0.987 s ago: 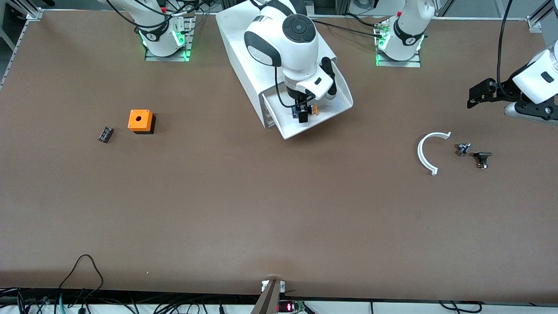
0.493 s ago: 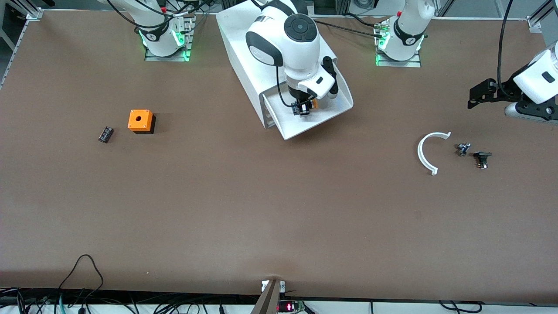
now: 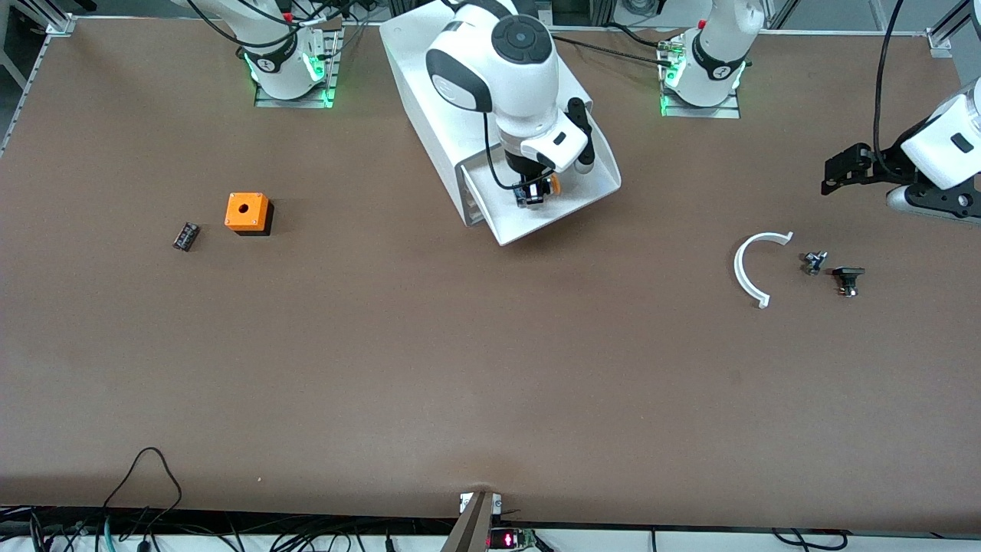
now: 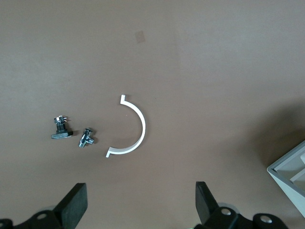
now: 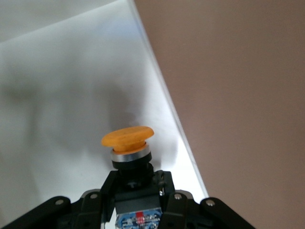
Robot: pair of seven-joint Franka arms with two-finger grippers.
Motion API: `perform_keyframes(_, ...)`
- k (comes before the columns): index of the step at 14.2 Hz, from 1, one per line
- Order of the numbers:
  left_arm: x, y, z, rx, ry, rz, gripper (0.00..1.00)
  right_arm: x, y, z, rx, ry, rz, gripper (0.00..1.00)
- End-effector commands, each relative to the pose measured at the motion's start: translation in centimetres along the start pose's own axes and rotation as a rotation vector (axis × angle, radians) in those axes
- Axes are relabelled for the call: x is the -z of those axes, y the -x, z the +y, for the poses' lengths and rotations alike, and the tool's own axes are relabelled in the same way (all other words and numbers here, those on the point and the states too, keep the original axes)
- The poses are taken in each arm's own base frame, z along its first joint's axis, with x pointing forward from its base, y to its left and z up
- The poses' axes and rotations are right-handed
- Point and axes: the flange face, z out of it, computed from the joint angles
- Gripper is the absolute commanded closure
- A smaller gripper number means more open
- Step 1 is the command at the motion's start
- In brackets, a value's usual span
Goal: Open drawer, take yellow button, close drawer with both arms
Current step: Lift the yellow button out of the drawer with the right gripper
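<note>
The white drawer [image 3: 571, 205] stands pulled out of the white cabinet [image 3: 429, 92] at the table's back middle. My right gripper [image 3: 536, 192] is over the open drawer, shut on the button [image 3: 546, 187], whose orange-yellow cap sticks out past the fingers. In the right wrist view the button [image 5: 127, 143] shows with its dark body clamped between the fingers [image 5: 105, 188], above the drawer's white floor [image 5: 57, 95]. My left gripper [image 3: 835, 165] is open and empty in the air over the table at the left arm's end; its fingertips [image 4: 74, 205] show in the left wrist view.
An orange cube with a hole [image 3: 247, 212] and a small black part [image 3: 185, 235] lie toward the right arm's end. A white curved strip [image 3: 755, 264], a small metal part [image 3: 814, 262] and a black part [image 3: 848, 277] lie toward the left arm's end.
My right gripper with the button has risen a little inside the drawer and shifted slightly toward the cabinet. The left arm has drifted slightly.
</note>
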Motion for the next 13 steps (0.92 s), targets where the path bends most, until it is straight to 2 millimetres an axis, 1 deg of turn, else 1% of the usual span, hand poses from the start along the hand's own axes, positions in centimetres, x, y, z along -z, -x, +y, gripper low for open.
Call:
perform_keyframes(1, 0.5, -0.6, -0.2, 0.000, 0.010, 0.005, 0.00, 5.1, 2.8, 2.3, -0.103, 0.090, -0.003, 0.64)
perform_keyframes(3, 0.3, -0.8, -0.1, 0.001, 0.008, 0.000, 0.00, 7.2, 5.8, 5.0, -0.185, 0.136, 0.001, 0.64)
perform_keyframes(4, 0.3, -1.0, 0.3, -0.001, 0.007, -0.002, 0.00, 8.2, 7.3, 6.1, -0.249, 0.148, 0.007, 0.64)
perform_keyframes(5, 0.0, -1.4, 1.1, -0.015, -0.006, -0.017, 0.00, 8.7, 8.4, 6.8, -0.316, 0.155, 0.010, 0.64)
perform_keyframes(6, 0.5, -1.3, 1.1, -0.018, -0.007, -0.011, 0.00, 8.9, 9.7, 7.6, -0.381, 0.161, 0.007, 0.64)
perform_keyframes(7, 0.2, -1.2, 1.0, -0.012, -0.002, -0.011, 0.00, 8.9, 11.0, 8.5, -0.447, 0.168, 0.004, 0.64)
perform_keyframes(8, 0.1, -0.9, 1.4, -0.012, -0.001, -0.014, 0.00, 9.0, 12.4, 9.4, -0.507, 0.175, -0.002, 0.64)
perform_keyframes(9, -0.5, -1.0, 3.3, -0.002, -0.003, -0.022, 0.00, 8.4, 13.9, 10.1, -0.582, 0.179, -0.018, 0.64)
perform_keyframes(10, -1.3, -1.5, 5.2, 0.051, -0.008, -0.014, 0.00, 7.7, 15.2, 10.5, -0.667, 0.178, -0.035, 0.64)
perform_keyframes(11, -3.1, -1.9, 6.8, 0.112, -0.007, -0.015, 0.00, 6.8, 16.6, 10.9, -0.745, 0.178, -0.054, 0.64)
perform_keyframes(13, -6.4, -2.4, 9.9, 0.159, -0.003, -0.007, 0.00, 5.1, 20.2, 12.2, -0.886, 0.177, -0.095, 0.63)
